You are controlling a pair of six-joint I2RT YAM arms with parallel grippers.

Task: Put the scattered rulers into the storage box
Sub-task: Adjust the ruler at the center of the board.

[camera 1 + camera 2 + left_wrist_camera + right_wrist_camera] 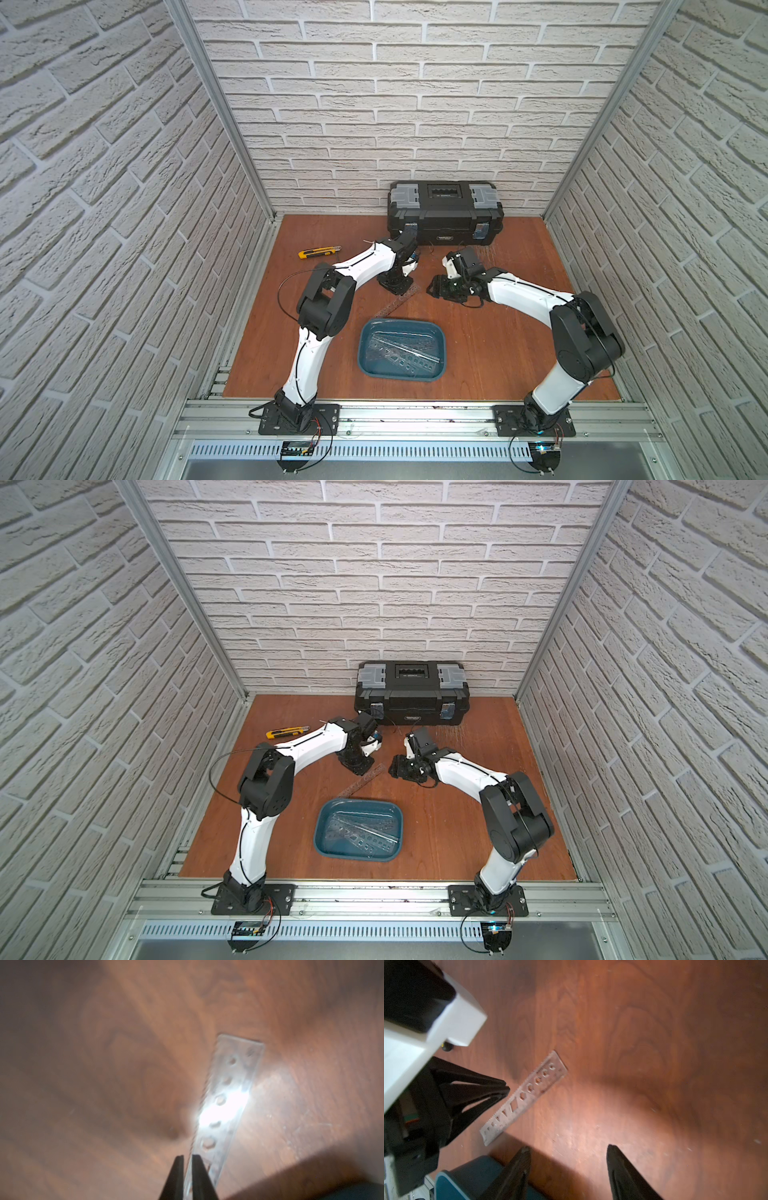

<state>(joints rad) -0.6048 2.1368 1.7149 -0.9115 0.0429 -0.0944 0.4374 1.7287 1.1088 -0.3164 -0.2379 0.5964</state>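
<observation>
One ruler (pixel 523 1098) lies loose — left jaws almost closed at it, grip unclear; right jaws open.

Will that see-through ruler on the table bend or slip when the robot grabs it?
Probably light: the ruler is a thin clear strip full of cut-out holes. It may flex if lifted by one end, being long. On the smooth table, it likely slides when pushed.
</observation>
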